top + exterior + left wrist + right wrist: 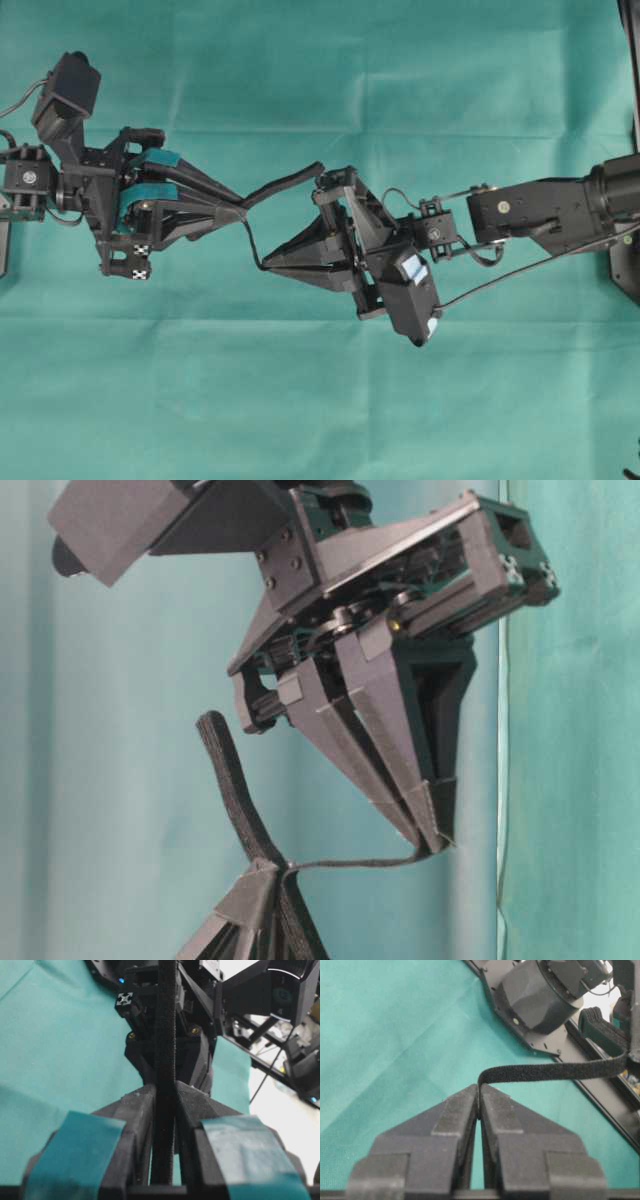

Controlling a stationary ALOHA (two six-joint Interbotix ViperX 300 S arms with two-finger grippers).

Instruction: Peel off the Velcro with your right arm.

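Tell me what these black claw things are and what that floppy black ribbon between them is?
They are two robot arms, each ending in a gripper, a claw with two fingers that pinch. One picture looks down from above, one looks from table height, and two come from small cameras on the arms' wrists.

The left gripper, with teal pads, is shut on the Velcro, a black strip made of two layers stuck together. The right gripper, with plain dark fingers, is shut on the end of one thin layer and holds it away from the thicker part, so the strip is partly peeled. In the table-height picture the thin layer stretches between the two grippers while the thicker part stands up.

Under everything lies a green cloth. Nothing else rests on it.
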